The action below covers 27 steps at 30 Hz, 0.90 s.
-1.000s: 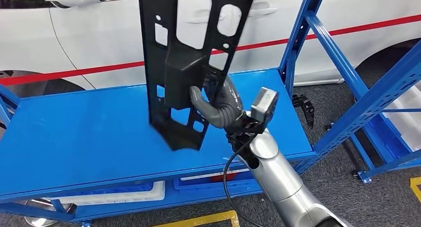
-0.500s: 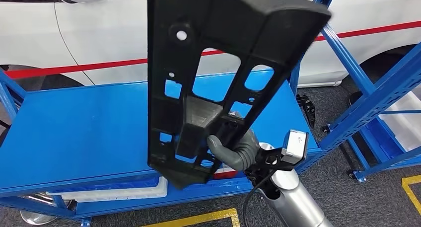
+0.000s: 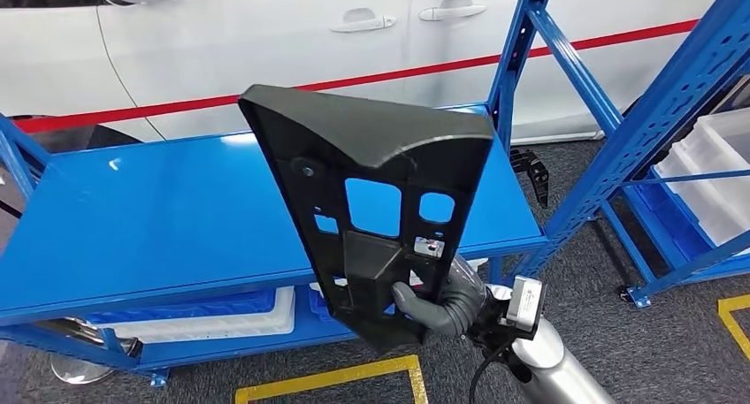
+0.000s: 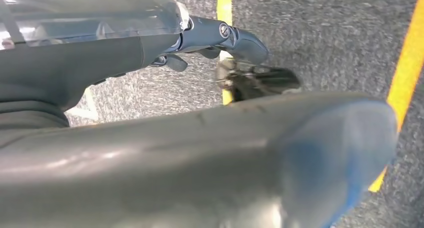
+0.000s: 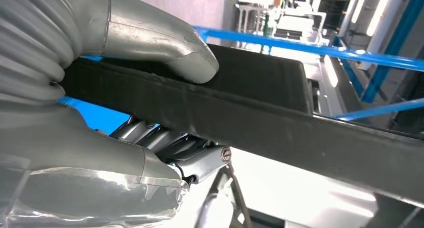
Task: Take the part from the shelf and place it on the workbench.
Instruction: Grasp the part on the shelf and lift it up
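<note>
While the right hand (image 3: 435, 303) clamped the black part's (image 3: 376, 205) lower end, thumb on one face and fingers (image 5: 165, 140) behind, the part stood raised and tilted in front of the blue shelf (image 3: 159, 218). The left hand (image 4: 220, 36) was open.

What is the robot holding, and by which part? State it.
The right hand grips the black perforated part near its narrow lower end, thumb on one face, fingers on the other. The left hand holds nothing.
</note>
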Each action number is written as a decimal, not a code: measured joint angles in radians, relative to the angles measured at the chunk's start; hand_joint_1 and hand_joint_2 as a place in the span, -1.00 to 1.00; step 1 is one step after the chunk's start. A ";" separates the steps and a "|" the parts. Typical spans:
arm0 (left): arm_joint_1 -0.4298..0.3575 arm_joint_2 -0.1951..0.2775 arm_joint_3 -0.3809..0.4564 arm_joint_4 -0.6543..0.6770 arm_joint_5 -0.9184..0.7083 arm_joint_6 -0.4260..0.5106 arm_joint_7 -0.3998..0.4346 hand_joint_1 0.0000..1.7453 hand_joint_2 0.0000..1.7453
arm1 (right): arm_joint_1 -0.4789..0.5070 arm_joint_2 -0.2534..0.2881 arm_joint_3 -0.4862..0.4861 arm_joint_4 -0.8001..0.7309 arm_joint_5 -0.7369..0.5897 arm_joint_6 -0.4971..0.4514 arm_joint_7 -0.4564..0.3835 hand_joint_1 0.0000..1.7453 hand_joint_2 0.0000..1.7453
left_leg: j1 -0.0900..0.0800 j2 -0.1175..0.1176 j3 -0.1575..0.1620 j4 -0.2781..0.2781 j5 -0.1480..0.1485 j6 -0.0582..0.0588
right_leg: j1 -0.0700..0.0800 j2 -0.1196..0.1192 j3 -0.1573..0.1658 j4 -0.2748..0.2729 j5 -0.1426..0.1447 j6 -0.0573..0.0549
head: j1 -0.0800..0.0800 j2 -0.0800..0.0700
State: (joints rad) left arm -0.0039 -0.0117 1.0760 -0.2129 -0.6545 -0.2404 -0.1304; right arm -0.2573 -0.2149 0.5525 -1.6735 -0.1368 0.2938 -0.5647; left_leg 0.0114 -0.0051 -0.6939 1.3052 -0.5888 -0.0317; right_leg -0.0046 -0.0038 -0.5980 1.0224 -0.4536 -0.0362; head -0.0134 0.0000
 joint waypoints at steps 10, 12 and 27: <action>0.006 0.016 0.020 -0.002 -0.016 -0.001 -0.001 -1.00 -1.00 | 0.004 -0.027 0.020 0.000 0.017 0.032 0.003 0.84 1.00 | -0.011 0.005 0.210 -0.335 0.099 0.057 | -0.001 0.001 -0.048 0.037 0.003 0.042 | 0.002 0.000; 0.005 0.016 0.022 -0.002 -0.021 -0.003 0.000 -1.00 -1.00 | 0.003 -0.029 0.025 0.000 0.016 0.036 0.000 0.84 1.00 | -0.009 0.009 0.190 -0.336 0.118 0.066 | -0.005 0.003 -0.081 0.141 -0.091 0.050 | 0.002 0.000; 0.003 0.011 0.036 -0.002 -0.042 -0.014 -0.002 -1.00 -1.00 | -0.029 -0.015 0.049 0.012 -0.003 0.081 -0.014 0.84 1.00 | 0.000 0.005 0.031 -0.157 0.053 0.005 | -0.015 -0.002 0.043 0.000 -0.030 0.007 | -0.001 0.000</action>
State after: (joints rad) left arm -0.0010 -0.0010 1.1116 -0.2148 -0.6965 -0.2540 -0.1320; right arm -0.2868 -0.2300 0.6016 -1.6617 -0.1395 0.3746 -0.5789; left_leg 0.0118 -0.0005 -0.6634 1.1483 -0.5361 -0.0271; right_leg -0.0200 -0.0061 -0.5555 1.0225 -0.4832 -0.0291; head -0.0142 0.0000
